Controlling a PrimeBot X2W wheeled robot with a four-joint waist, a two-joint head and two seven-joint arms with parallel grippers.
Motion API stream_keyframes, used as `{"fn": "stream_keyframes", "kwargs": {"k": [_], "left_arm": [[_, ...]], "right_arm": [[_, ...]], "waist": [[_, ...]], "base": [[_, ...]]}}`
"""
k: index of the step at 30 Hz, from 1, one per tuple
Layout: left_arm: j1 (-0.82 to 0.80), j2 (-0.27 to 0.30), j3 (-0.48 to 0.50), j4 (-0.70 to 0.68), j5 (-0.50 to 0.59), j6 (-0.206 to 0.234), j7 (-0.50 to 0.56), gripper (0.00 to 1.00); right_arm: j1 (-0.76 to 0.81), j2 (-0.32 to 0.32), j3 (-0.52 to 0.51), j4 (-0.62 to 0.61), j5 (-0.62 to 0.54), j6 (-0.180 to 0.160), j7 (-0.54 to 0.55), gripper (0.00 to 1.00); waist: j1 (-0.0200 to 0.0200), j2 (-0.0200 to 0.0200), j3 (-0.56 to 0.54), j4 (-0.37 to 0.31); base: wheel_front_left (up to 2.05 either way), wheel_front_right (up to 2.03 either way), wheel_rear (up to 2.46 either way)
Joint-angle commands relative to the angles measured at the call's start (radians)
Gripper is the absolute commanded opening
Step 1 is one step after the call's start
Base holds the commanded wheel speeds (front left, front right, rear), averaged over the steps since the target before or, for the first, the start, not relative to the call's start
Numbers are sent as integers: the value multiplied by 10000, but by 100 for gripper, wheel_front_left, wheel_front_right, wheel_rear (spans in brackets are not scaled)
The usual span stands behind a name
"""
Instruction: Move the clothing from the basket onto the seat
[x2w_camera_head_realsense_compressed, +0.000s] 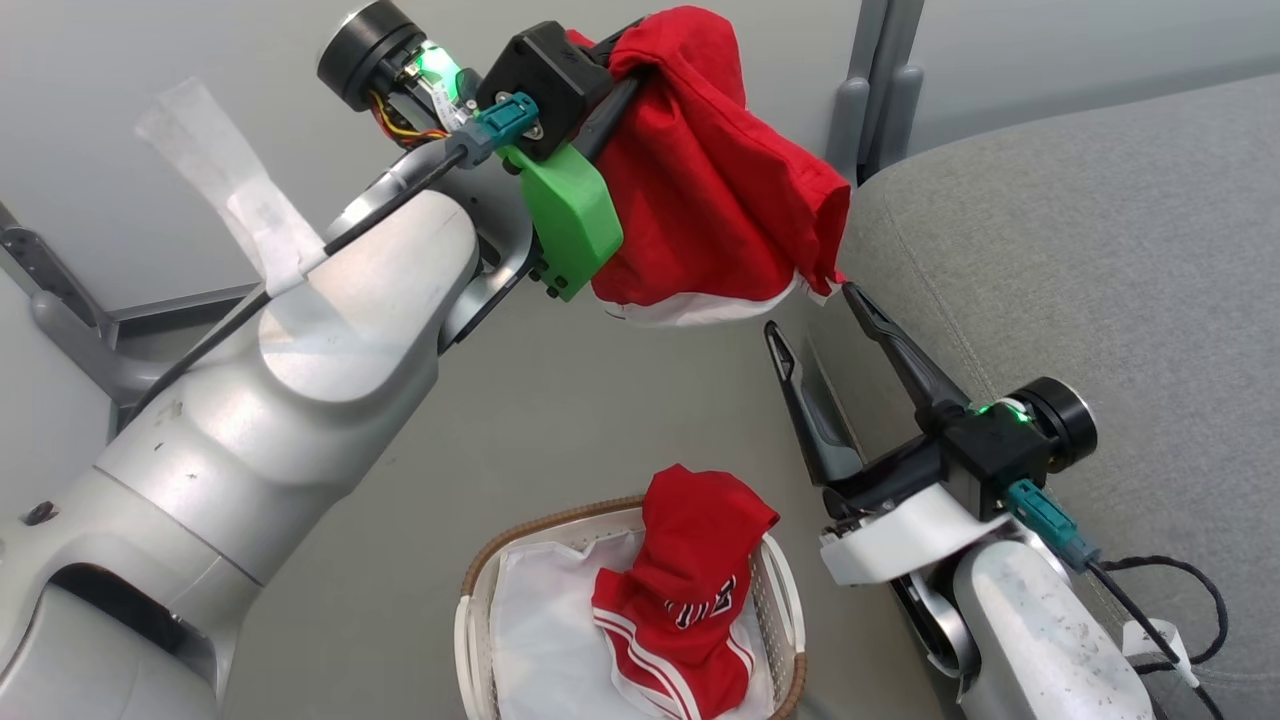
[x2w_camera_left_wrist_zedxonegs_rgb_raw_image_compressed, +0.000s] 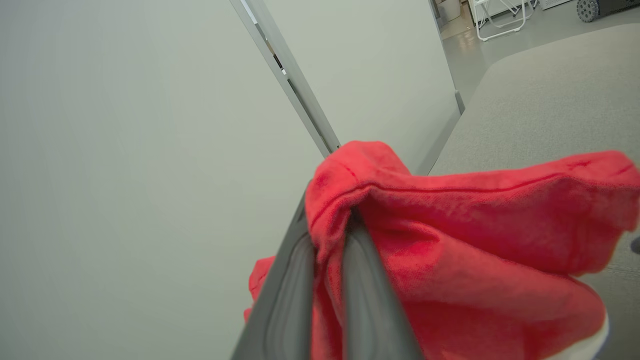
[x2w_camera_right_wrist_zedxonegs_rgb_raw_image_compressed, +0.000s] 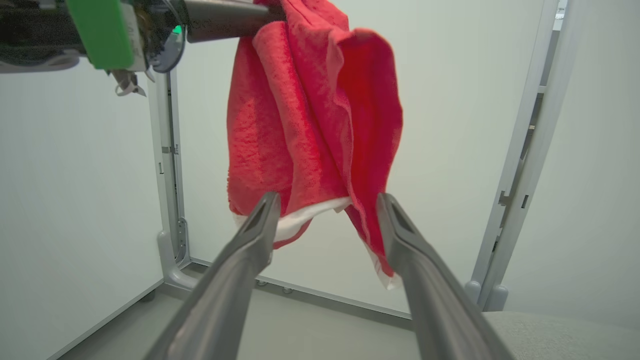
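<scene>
Red clothing, count two pieces; one basket, one seat, two grippers.

Head view: the held garment (x2w_camera_head_realsense_compressed: 710, 190) hangs bunched from the left gripper (x2w_camera_head_realsense_compressed: 630, 75), far centre, up in the air and just left of the seat (x2w_camera_head_realsense_compressed: 1080, 250). The dark fingers are clenched on its top fold. White trim shows along its lower hem. The second garment (x2w_camera_head_realsense_compressed: 690, 590) sits in the basket (x2w_camera_head_realsense_compressed: 480, 570), near centre on the floor, heaped against the right side, with lettering and white stripes showing. A white liner (x2w_camera_head_realsense_compressed: 540, 620) lies under it and covers the left half of the basket. The right gripper (x2w_camera_head_realsense_compressed: 812, 312) is released, its fingers spread wide and holding nothing. It sits below the held garment, with one tip just beside the hem. The grey fabric seat takes up the right side and has no clothing on it.

Left wrist view: two fingers pressed close together with red cloth pinched between them. The cloth drapes to the right, and the seat is beyond it.

Right wrist view: fingers apart, with the held garment hanging between and beyond their tips. Cannot tell whether they touch it. A corner of the seat shows near right.
</scene>
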Motion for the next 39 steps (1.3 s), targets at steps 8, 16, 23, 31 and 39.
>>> {"fn": "stream_keyframes", "kwargs": {"k": [8,16,23,31,39], "left_arm": [[-266,-463,-238,40,-64,34,-106,0],[-182,-821,-426,-178,-147,46,-109,0],[83,-868,-496,-304,-282,41,-84,0],[566,-760,-406,14,-630,138,-207,0],[1037,-660,-130,540,-1040,142,-655,100]], "right_arm": [[-1008,-37,354,988,-251,-8,-18,100],[-1743,-38,438,1850,-683,-8,-18,100],[-2192,-40,434,2498,-944,-10,-18,13],[-2220,-38,-17,2670,-847,-10,-18,0],[-2106,-39,-427,2367,-760,-10,-18,0]], "waist": [[1,0,-153,383],[1,0,-261,618],[1,0,-354,691],[1,0,-407,647],[1,0,-396,518]], "base": [[0,0,0],[0,0,0],[0,0,0],[0,0,0],[0,0,0]]}}
